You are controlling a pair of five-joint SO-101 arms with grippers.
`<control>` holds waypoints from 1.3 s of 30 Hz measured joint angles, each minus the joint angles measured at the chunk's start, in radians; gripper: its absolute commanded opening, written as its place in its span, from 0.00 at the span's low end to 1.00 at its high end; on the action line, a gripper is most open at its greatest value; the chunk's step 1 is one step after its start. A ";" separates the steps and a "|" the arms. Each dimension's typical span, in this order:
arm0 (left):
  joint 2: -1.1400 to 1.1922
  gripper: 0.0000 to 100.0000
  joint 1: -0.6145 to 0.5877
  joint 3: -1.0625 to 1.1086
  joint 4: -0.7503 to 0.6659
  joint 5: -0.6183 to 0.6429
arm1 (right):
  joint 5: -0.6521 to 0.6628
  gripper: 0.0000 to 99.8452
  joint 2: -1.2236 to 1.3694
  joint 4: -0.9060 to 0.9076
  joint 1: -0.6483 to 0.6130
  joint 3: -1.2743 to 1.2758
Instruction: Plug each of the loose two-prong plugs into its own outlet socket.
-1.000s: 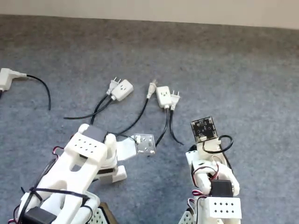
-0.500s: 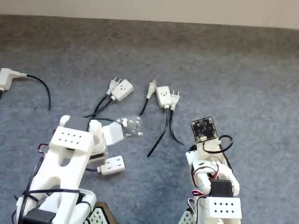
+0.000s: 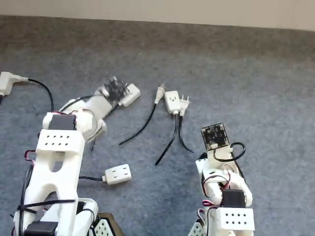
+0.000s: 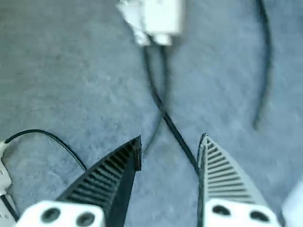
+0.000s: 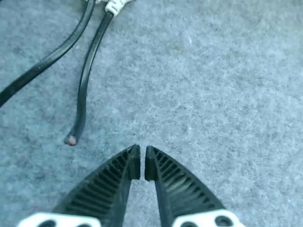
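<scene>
Left tool (image 4: 169,144), open and empty, faces the small white two-prong plug (image 4: 135,22) upper-centre, presumably to grasp; right tool (image 5: 142,163) closed, empty.

A quick tally
We count four outlet blocks (image 3: 172,102), one just ahead of the left pincer (image 4: 170,151); two plugs (image 3: 184,103) off to its right; a right pincer (image 5: 142,163) too.

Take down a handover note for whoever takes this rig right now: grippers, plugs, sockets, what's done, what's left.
Left gripper: jaws open, empty, near the upper-left white outlet block.
Right gripper: jaws shut, empty, arm folded.
Middle white outlet block: a loose white two-prong plug on one side, a second plug on the other.
Third outlet block lies nearest the arms.
Done: one plug seen seated. Left: every other plug.
</scene>
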 measured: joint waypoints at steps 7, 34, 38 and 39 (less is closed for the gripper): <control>0.222 0.21 0.000 -0.002 -0.356 0.267 | 0.000 0.03 0.000 0.020 0.000 0.000; 1.028 0.03 0.003 -0.706 -0.078 0.298 | 0.000 0.03 0.000 0.020 0.000 0.000; 1.059 0.02 0.003 -0.764 -0.014 0.298 | 0.000 0.03 0.000 0.020 0.000 0.000; 1.063 0.00 0.003 -0.779 0.002 0.298 | 0.000 0.03 0.000 0.020 0.000 0.000</control>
